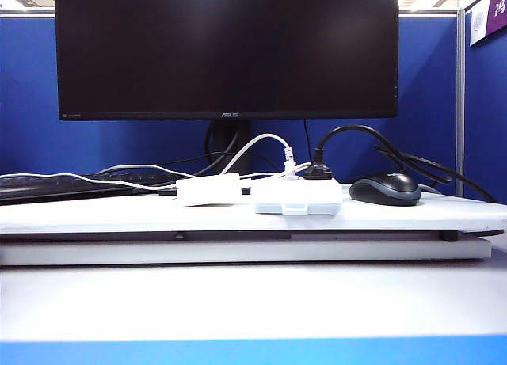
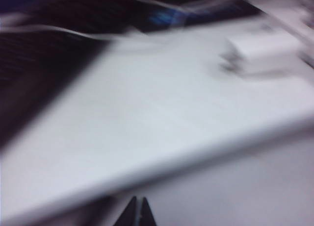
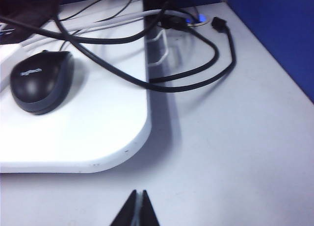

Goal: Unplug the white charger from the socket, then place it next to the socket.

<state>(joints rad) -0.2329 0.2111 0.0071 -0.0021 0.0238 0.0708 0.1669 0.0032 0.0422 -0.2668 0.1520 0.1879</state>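
The white charger lies flat on the raised white board, just left of the socket, with a narrow gap between them. A thin white cable runs off to the left from the charger. Neither gripper shows in the exterior view. In the left wrist view my left gripper hangs shut and empty off the board's front edge. That view is blurred, and I cannot tell whether a white block far ahead is the charger or the socket. My right gripper is shut and empty above the desk, beside the board's rounded corner.
A small white plug and a black plug stand in the socket's back. A black mouse sits to the socket's right with black cables looping behind. A keyboard lies at the left, a monitor behind.
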